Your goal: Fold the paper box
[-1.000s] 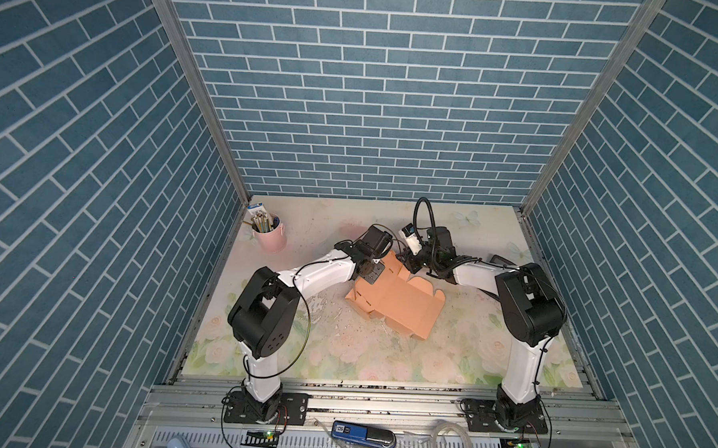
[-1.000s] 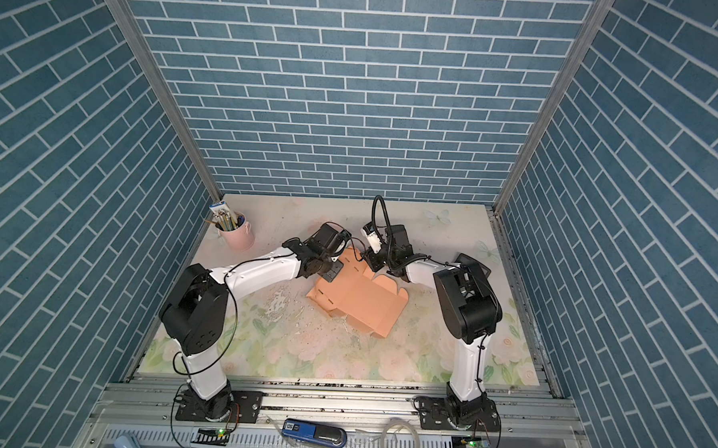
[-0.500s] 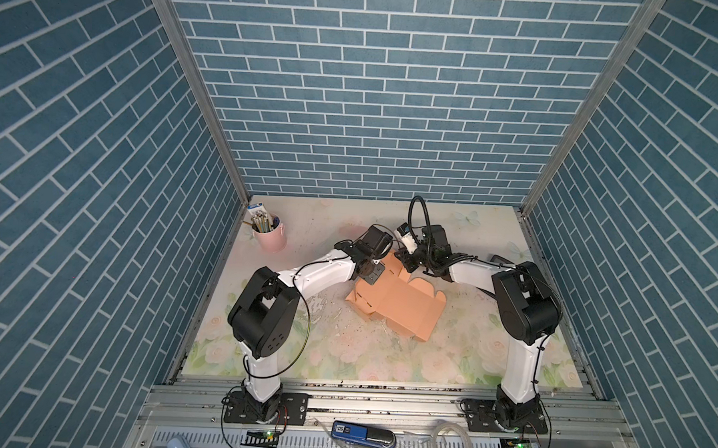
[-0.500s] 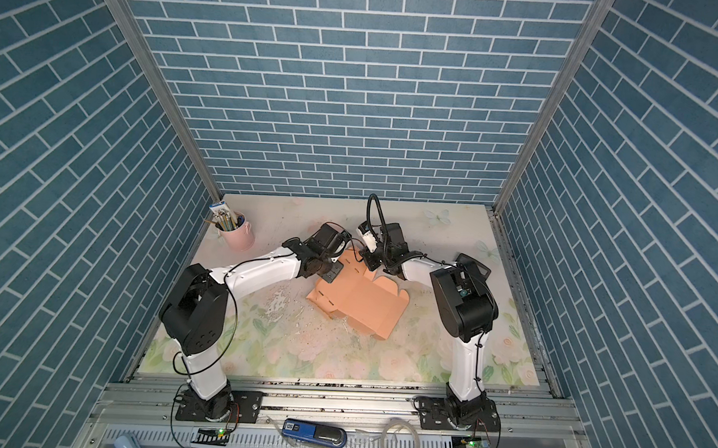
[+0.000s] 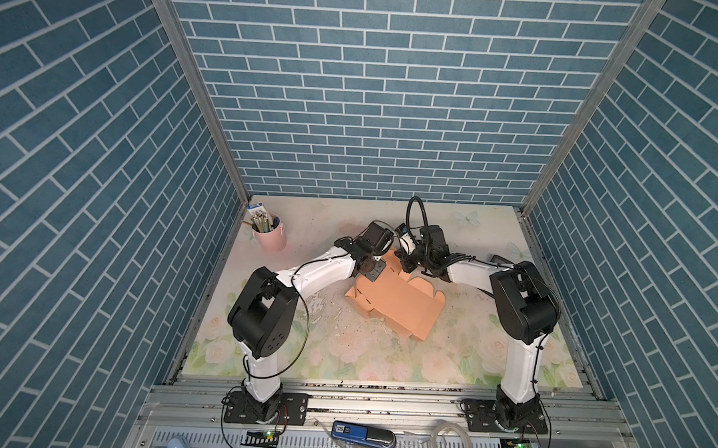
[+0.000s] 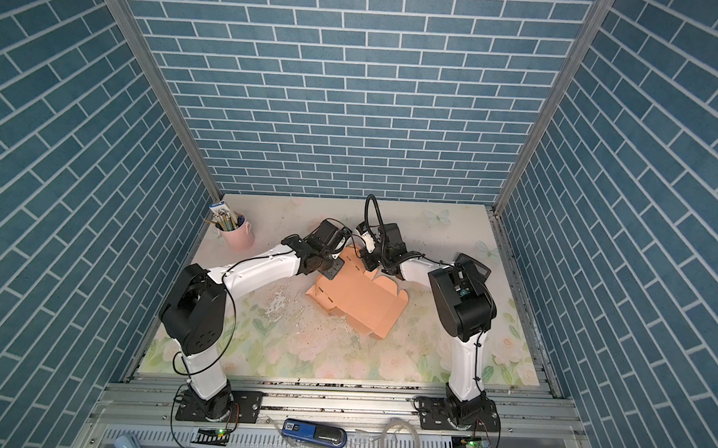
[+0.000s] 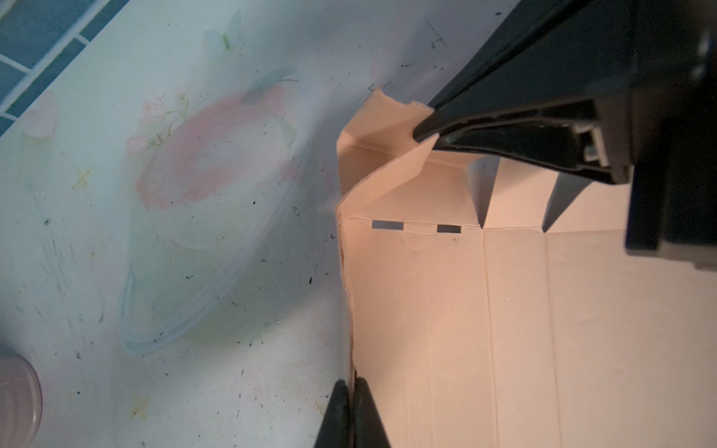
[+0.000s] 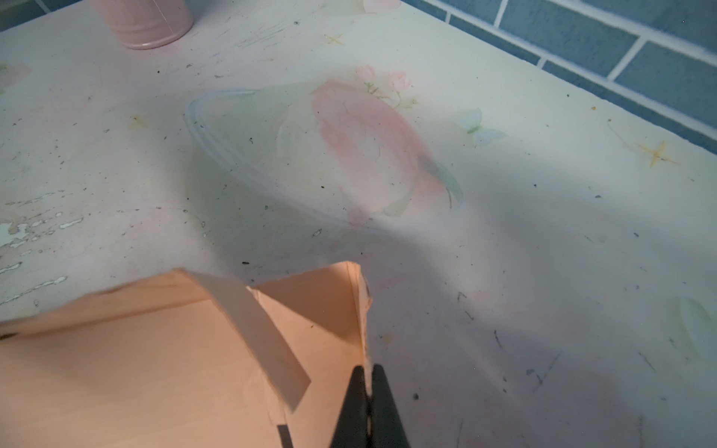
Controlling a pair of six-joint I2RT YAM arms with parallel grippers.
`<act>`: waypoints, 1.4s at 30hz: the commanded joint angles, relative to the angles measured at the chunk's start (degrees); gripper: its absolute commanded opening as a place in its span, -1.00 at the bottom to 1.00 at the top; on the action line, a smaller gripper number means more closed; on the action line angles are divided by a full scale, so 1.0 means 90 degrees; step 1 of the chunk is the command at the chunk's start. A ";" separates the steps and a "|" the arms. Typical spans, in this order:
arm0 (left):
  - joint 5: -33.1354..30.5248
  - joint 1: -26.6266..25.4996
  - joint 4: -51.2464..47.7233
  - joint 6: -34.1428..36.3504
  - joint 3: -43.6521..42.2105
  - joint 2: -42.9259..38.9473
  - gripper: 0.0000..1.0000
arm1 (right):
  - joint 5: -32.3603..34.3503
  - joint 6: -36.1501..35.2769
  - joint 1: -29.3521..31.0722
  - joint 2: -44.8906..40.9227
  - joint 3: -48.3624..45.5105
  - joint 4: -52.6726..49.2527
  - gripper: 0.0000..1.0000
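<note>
Left tool [image 7: 351,386] and right tool [image 8: 368,370] each clamp a thin raised edge of the paper box [image 5: 399,301], likely light and bendy.

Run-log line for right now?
left end effector: shut on tan-orange die-cut cardboard box, raised edge | right end effector: shut on neighbouring flap | box: partly folded, on floral table
</note>
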 commanded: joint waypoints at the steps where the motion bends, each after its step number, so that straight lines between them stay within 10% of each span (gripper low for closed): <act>1: 0.0053 0.0107 -0.0187 -0.0145 0.0288 0.0178 -0.77 | 0.0122 0.0052 0.0034 -0.0094 -0.0249 0.0417 -1.00; 13: 0.0357 0.0656 -0.0426 -0.1480 0.0716 0.0052 0.23 | 0.1277 0.1217 0.0029 -0.0773 -0.0735 0.0313 -1.00; 27: 0.0152 0.0950 -0.0376 -0.3101 -0.1341 -0.2034 0.35 | 0.2417 0.2723 0.0044 -0.1059 -0.0815 -0.0209 -1.00; 42: 0.0359 0.0953 0.0448 -0.3262 -0.1768 -0.1369 0.20 | 0.2636 0.2954 0.0113 -0.1294 -0.1115 -0.0026 -1.00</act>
